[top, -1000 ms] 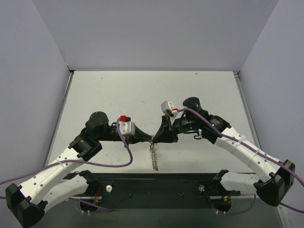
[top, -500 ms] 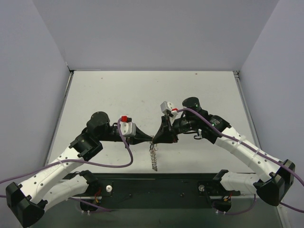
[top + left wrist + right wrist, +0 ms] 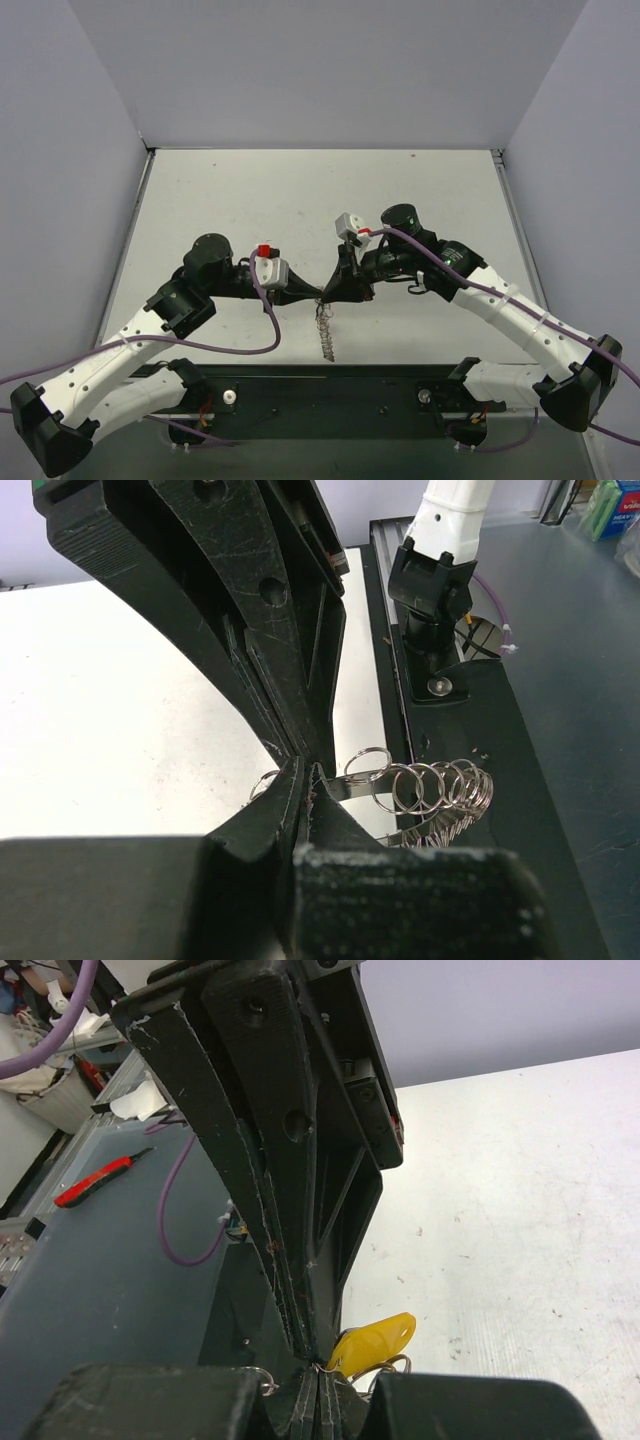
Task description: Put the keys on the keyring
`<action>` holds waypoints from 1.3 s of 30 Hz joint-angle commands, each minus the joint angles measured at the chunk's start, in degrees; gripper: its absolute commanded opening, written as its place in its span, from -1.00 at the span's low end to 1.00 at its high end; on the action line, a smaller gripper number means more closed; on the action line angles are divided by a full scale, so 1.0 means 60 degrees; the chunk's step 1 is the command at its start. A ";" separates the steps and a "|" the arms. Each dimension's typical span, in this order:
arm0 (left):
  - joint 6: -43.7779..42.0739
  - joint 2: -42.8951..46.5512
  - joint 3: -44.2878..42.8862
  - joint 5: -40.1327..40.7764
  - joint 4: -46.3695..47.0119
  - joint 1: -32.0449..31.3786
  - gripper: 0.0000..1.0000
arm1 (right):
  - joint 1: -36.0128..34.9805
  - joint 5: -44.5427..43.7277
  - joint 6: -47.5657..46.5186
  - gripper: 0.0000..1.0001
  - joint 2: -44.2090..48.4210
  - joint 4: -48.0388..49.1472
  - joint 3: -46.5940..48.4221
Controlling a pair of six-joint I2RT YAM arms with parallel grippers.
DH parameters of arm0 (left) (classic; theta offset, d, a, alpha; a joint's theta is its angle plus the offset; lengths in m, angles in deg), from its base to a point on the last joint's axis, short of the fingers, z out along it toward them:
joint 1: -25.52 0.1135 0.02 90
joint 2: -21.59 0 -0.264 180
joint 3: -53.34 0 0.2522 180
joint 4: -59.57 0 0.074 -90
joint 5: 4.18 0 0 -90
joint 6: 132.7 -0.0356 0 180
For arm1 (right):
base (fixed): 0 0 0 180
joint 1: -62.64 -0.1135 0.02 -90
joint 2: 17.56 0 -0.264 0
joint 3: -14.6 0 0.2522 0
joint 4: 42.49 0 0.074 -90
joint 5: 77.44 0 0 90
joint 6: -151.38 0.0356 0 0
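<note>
My left gripper (image 3: pixel 312 292) and right gripper (image 3: pixel 330 291) meet tip to tip above the table's near middle, both shut. The keyring (image 3: pixel 324 330), a silvery chain of coiled wire rings, hangs from where they meet and trails toward the near edge. In the left wrist view the left gripper (image 3: pixel 306 780) is shut on the keyring's wire, and the rings (image 3: pixel 432 786) fan out to the right. In the right wrist view the right gripper (image 3: pixel 318 1375) is shut at the end of the yellow key (image 3: pixel 372 1342), with thin wire at its tips. Other keys are hidden.
The black base rail (image 3: pixel 330 385) with both arm mounts runs along the near edge, right under the hanging rings. Purple cables (image 3: pixel 240 345) loop beside each arm. Grey walls stand on the left, back and right of the white table (image 3: pixel 300 190).
Both grippers stay shut and tip to tip. The two wrists have crept slightly, the left one to the right and the right one to the left. The hanging rings have hardly moved.
</note>
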 commanded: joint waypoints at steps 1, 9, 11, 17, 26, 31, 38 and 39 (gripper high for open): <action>-0.0199 0.0034 -0.0489 -0.0205 -0.0049 -0.0208 -1.00 | -0.0037 -0.0329 -0.0147 -1.00 0.0045 0.0606 0.0518; -0.0228 0.0312 -0.0431 -0.0103 -0.0356 -0.0238 -1.00 | -0.0052 -0.0769 -0.0029 -1.00 0.0119 0.0635 0.0518; -0.0243 0.0371 -0.0445 -0.0015 -0.0400 -0.0267 -1.00 | -0.0052 -0.0769 -0.0015 -1.00 0.0119 0.0621 0.0518; -0.0345 0.0810 -0.0328 0.0278 -0.0517 -0.0252 -1.00 | -0.0023 -0.0813 -0.0029 -1.00 0.0192 0.0650 0.0445; -0.0214 0.1088 -0.0211 0.0381 -0.0649 -0.0267 -1.00 | -0.0037 -0.0769 -0.0044 -1.00 0.0192 0.0723 0.0386; -0.0170 0.1162 -0.0138 0.0483 -0.0664 -0.0252 -1.00 | -0.0023 -0.0754 -0.0074 -1.00 0.0323 0.0883 0.0313; -0.0053 0.1308 0.0038 0.0586 -0.0605 -0.0267 -1.00 | 0.0007 -0.0945 0.0248 -1.00 0.0690 0.1499 0.0020; -0.0023 0.1323 0.0053 0.0615 -0.0576 -0.0267 -1.00 | 0.0021 -0.0916 0.0350 -1.00 0.0704 0.1587 -0.0038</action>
